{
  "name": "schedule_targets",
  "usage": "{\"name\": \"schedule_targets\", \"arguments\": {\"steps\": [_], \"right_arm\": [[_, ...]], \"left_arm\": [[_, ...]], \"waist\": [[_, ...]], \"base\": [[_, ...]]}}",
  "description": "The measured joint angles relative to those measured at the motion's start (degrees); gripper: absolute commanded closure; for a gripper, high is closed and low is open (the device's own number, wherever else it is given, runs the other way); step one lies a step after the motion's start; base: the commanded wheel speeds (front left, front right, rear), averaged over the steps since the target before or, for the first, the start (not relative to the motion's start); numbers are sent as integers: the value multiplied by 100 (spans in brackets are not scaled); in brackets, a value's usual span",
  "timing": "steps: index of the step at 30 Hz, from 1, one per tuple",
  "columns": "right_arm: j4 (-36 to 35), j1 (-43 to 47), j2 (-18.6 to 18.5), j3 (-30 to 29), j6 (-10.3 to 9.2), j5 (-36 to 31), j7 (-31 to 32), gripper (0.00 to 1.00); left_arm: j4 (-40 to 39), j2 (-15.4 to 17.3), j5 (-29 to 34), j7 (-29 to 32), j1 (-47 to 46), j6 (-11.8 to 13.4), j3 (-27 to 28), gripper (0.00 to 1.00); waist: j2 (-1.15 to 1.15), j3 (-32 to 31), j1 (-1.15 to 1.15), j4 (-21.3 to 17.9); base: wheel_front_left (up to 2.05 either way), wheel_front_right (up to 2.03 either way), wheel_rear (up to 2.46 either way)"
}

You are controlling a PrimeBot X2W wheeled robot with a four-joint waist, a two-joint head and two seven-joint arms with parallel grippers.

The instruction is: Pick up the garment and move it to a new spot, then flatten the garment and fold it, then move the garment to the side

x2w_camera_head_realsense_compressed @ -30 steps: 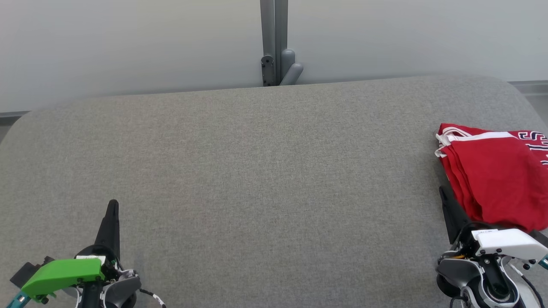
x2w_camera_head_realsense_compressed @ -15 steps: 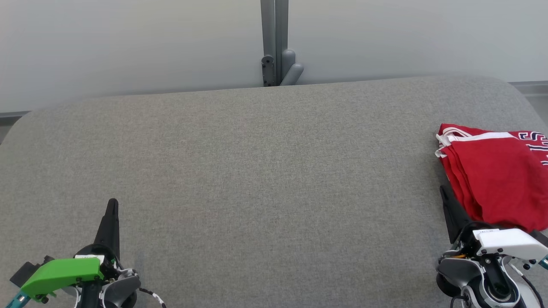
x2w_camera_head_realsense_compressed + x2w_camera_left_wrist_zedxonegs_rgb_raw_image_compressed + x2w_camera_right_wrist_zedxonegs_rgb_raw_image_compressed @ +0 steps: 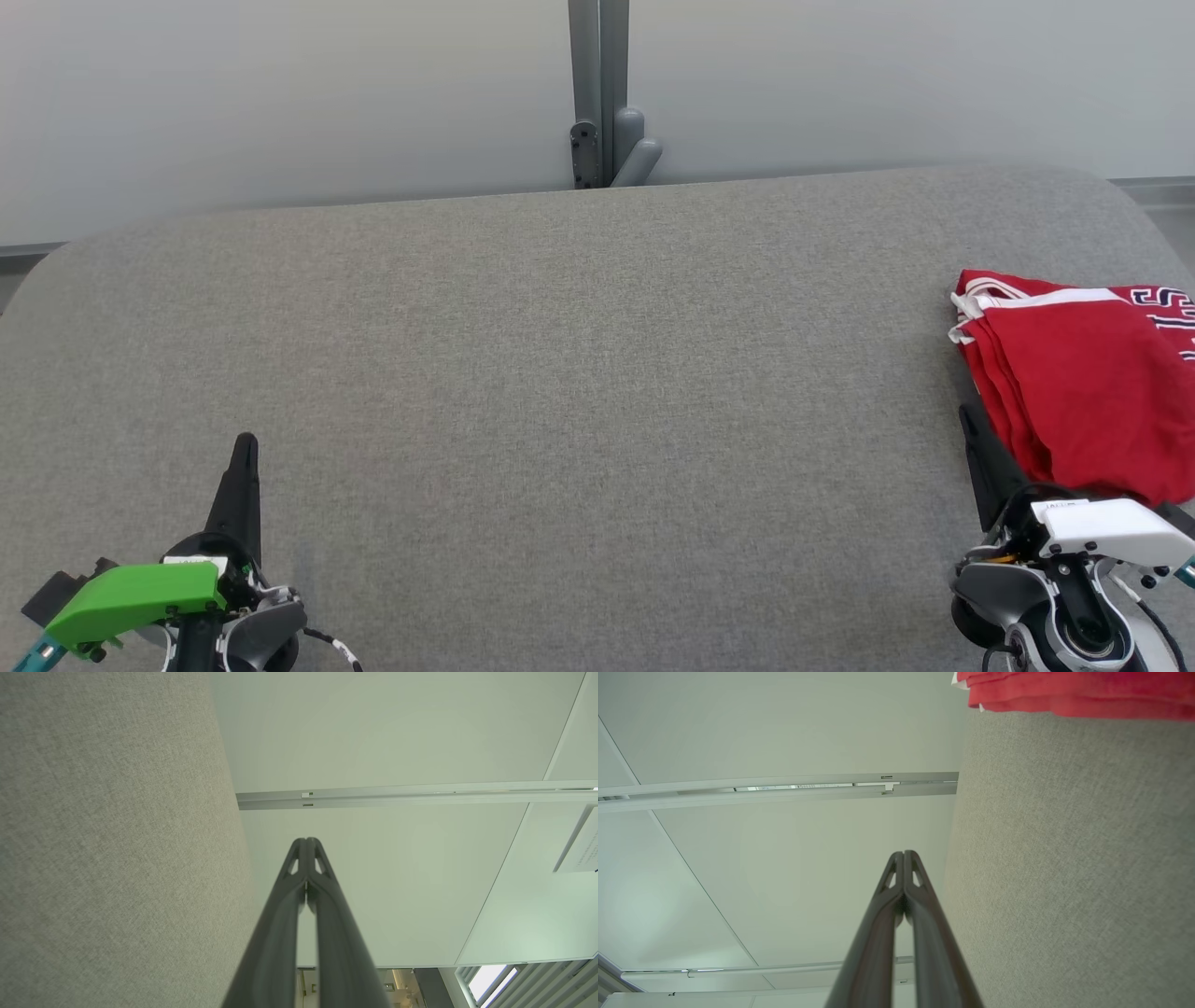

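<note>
A wide grey fabric tabletop (image 3: pixel 579 373) seen from above, with one robot claw at each near corner. The left claw (image 3: pixel 245 446), on a green-capped wrist, has its two dark fingers pressed together to a single point and pinches nothing; bare tabletop lies ahead of it and to its right. The right claw (image 3: pixel 968 420), on a white-capped wrist, is likewise pressed together and empty.

The red garment (image 3: pixel 1083 392), with white trim and part of some dark lettering, lies in a folded stack just beside the right claw, on its outer side and slightly ahead of its tip. It runs off the right of the head view. From the right wrist view, a strip of bare tabletop separates the stack's folded edges from the fingertips, so claw and cloth look close but apart.

The garment's neat layers and its place at the tabletop's side suggest the folding and setting aside are done. The empty, pressed-together claws appear parked low and wide so the middle stays free.
</note>
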Motion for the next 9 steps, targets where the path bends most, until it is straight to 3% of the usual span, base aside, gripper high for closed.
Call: {"name": "schedule_targets", "arguments": {"steps": [9], "right_arm": [[0, 0, 0, 0, 0, 0, 0, 100]], "left_arm": [[-1, 0, 0, 0, 0, 0, 0, 100]], "waist": [[0, 0, 0, 0]], "base": [[0, 0, 0]]}}
